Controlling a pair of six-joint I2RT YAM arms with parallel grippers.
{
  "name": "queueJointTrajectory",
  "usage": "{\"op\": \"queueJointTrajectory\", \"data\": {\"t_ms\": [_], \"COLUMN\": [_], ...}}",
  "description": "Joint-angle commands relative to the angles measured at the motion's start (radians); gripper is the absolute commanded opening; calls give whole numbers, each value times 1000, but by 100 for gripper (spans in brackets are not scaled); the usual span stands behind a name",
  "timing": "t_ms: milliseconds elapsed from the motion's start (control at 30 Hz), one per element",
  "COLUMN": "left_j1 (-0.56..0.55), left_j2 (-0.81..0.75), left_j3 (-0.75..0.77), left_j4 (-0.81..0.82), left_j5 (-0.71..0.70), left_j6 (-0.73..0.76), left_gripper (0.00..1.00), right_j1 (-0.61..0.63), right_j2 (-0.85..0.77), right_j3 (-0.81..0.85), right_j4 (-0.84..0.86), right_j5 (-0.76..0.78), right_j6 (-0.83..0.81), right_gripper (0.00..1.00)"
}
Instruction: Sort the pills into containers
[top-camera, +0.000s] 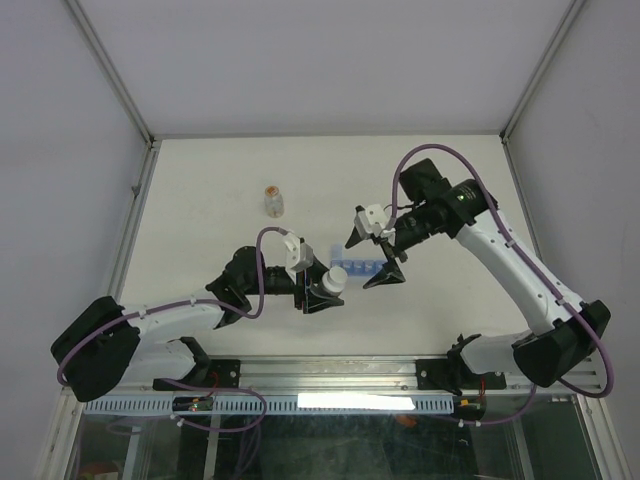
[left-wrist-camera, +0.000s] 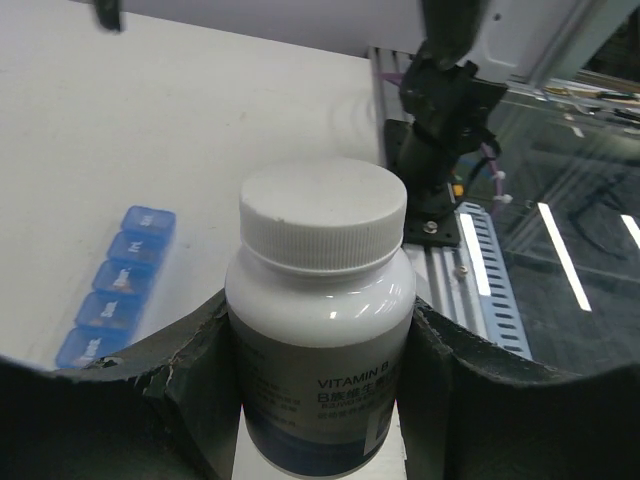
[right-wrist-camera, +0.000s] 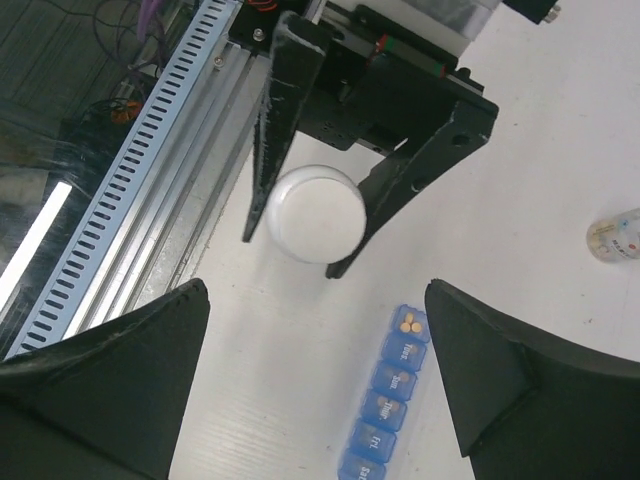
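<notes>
Left gripper clamping white bottle, containers lying left-right

White bottle clamped in left jaws; right jaws gape over blue containers

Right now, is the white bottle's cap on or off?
On. The cap sits flush on the white bottle; right wrist view shows the closed top too.
</notes>
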Motion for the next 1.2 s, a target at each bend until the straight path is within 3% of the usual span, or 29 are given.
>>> {"op": "queueJointTrajectory", "data": {"t_ms": [0,267,700,1167], "left_j1": [2,3,4,4], "left_j2": [10,41,43,32], "left_j3": [59,87,93,77], "left_j4": [74,82,74,88], "left_j5": [192,208,202,93], "left_j6": [-49,-55,-52,-55], "left_gripper": [0,0,0,0], "right_j1": [31,114,152,157], "right_j2": [26,44,44,32], "right_j3": [7,-23,-51,-74], "right_j4": [52,99,131,190], "right_j5": [-44,-5,7,16], "right_j6": [-40,24,54,169], "right_gripper": [90,78,57,36]}}
